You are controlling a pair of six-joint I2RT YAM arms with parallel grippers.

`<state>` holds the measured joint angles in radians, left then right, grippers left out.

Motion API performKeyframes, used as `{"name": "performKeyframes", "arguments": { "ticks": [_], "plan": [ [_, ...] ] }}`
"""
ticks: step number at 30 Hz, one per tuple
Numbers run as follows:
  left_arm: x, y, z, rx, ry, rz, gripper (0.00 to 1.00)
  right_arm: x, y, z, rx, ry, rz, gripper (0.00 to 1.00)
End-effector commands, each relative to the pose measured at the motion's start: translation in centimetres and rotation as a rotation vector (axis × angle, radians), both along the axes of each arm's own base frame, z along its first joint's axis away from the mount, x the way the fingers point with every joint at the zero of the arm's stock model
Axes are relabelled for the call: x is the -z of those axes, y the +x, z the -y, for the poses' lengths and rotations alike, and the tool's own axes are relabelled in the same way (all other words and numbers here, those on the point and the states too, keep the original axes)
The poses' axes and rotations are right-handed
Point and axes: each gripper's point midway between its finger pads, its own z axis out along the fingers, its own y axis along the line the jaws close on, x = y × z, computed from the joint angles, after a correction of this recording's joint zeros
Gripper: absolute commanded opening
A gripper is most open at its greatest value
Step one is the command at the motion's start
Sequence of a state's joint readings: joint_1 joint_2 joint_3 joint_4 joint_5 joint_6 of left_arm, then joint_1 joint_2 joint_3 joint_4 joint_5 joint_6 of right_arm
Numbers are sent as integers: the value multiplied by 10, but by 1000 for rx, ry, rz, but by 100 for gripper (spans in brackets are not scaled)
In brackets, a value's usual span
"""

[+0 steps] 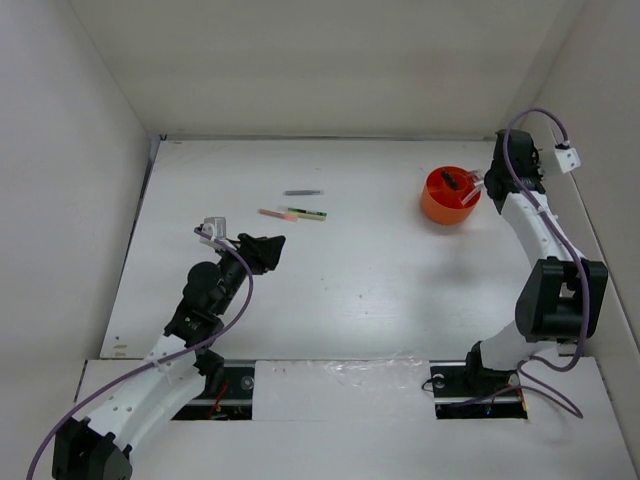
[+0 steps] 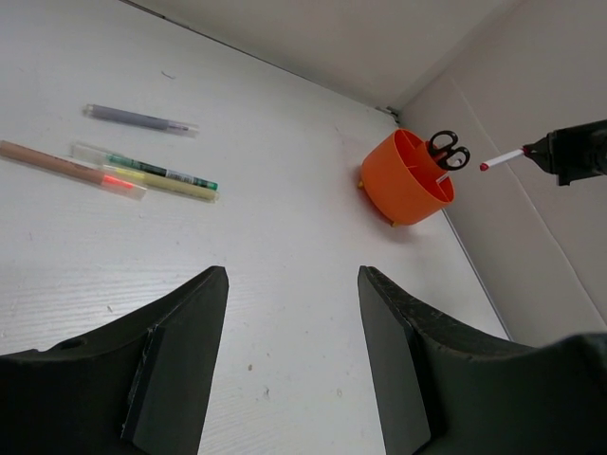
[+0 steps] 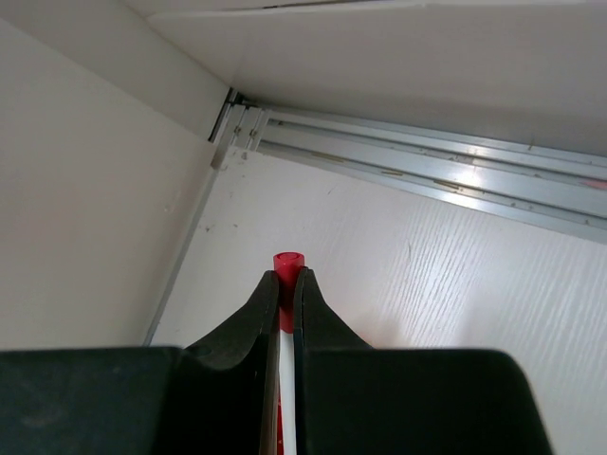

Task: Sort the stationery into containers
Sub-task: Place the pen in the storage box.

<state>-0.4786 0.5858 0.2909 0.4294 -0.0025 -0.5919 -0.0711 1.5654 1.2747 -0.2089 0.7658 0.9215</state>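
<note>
Your right pincer is closed tight on a white pen with a red end, which pokes out past the fingertips. It hangs at the far right of the worktop, and the pen's red end points at the orange organiser, close to its rim. Whether it touches the rim is not clear. Black-handled scissors stand in the organiser, handles up. Your left pincer is wide open and holds nothing. It sits above the worktop's left-middle, well apart from the organiser. Three items lie flat on the worktop ahead of it, at the middle back: a grey stick farthest away, and nearer, a pink pen lying just beside a green-yellow marker.
</note>
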Motion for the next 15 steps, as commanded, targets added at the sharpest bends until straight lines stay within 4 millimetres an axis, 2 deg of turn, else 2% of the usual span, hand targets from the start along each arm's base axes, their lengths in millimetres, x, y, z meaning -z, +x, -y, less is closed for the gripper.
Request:
{"name": "performKeyframes", "arguments": {
  "ticks": [1,2,4,5,6,8,10,11,15],
  "plan": [
    [-25,-1,6,28,-33,71,54,-7,-12,14,81,-40,13,0],
    [-27,-1,6,28,-37,80,54,-7,-16,17,98,-56,-4,0],
    [-27,-1,6,28,-37,80,54,4,-13,20,113,-72,-34,0],
    [-27,-1,6,28,-37,80,54,1,-10,18,119,-83,-30,0],
    [-27,-1,6,28,-37,80,54,6,-10,20,133,-92,-61,0],
    [-27,-1,6,28,-37,80,54,4,-8,13,135,-117,-71,0],
    [-25,-1,6,28,-33,71,54,14,-6,6,144,-152,-112,0],
    [-27,-2,5,28,-37,80,54,9,-7,3,146,-166,-118,0],
    [-27,-2,5,28,-37,80,54,18,-6,-4,165,-205,-157,0]
  ]
}}
